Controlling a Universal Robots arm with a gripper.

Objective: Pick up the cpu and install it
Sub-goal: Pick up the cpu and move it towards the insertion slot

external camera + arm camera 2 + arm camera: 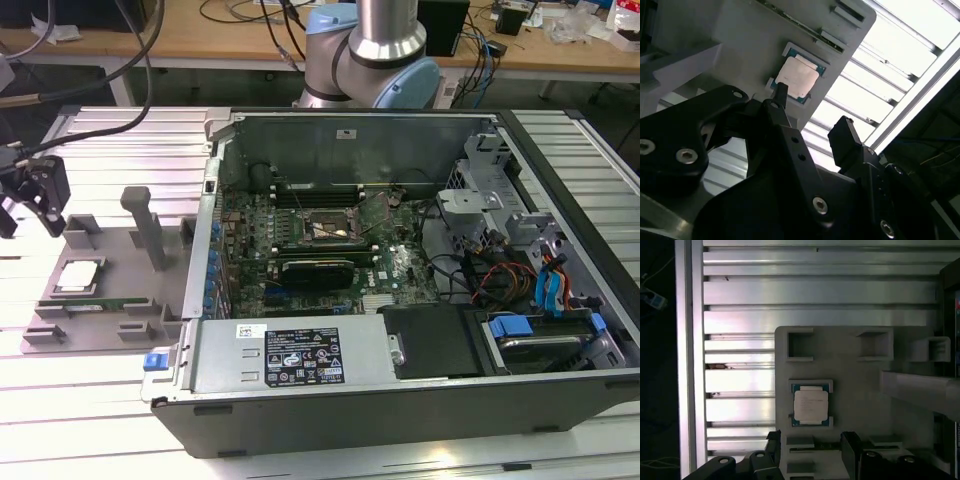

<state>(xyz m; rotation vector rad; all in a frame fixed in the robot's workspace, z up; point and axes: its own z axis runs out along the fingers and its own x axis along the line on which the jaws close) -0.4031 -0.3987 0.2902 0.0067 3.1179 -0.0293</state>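
You are at the approach step of the pick, with nothing lifted yet. The black two-fingered gripper (33, 195) hangs above the flat grey plastic tray (115, 255), and both wrist views show its fingers (850, 440) spread apart with nothing between them. The cpu (78, 275), a small flat square chip with a shiny silver-grey metal top and a thin darker rim, lies seated in its recess in the tray. In the exterior view it is at about five o'clock from the gripper and nine o'clock from the open black computer case (400, 400). To my eye the grasp calls for you to bring the fingers squarely over the chip, keep them wide enough to straddle two opposite edges, and come down level so the thin rim is not scraped against the recess. By count you have one cpu, one gripper, one tray with one tall post (140, 215), one long narrow green memory stick (100, 304) lying just beside the chip at its six o'clock, and one case, with one square socket (330, 228) on its green board
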